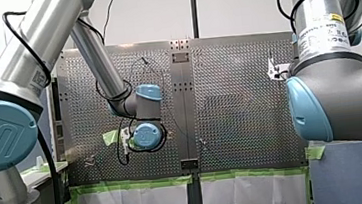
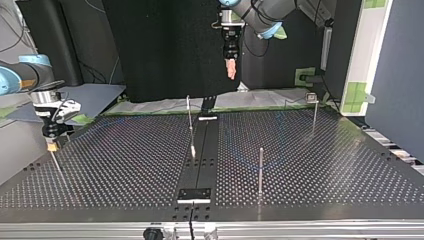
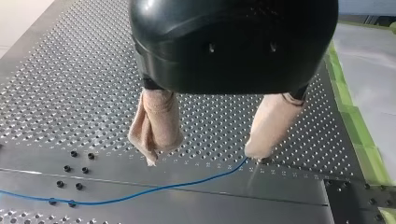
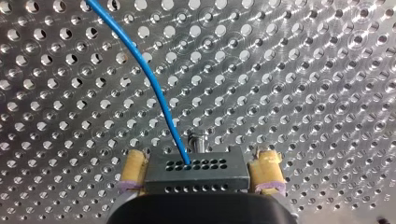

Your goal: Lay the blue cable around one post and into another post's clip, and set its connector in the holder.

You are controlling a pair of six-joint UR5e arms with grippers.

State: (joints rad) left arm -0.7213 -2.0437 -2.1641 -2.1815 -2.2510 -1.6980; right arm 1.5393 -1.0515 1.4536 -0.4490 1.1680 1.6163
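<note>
Perforated table [image 3: 70, 70] with cable [image 4: 154, 88] running ahead from right gripper [image 4: 201, 161], clamped on connector [image 4: 194, 170]. Left gripper [image 3: 205, 156] spread wide, empty, hovering over cable's slack, nearer it than right.

The blue cable [image 4: 154, 88] is thin and smooth. One end enters the holed face of the connector [image 4: 196, 175] and curves away from it. The connector is a dark grey block with rows of small holes, gripped level between the pads of the right gripper [image 4: 200, 161]. In the left wrist view the cable lies slack on the table [image 3: 56, 93] in a long shallow arc. Slim metal posts stand upright and well apart in the top view: a tall post [image 2: 261, 167] near the middle, and a second post [image 2: 314, 117] at the right with a small clip [image 2: 311, 96] at its top.
</note>
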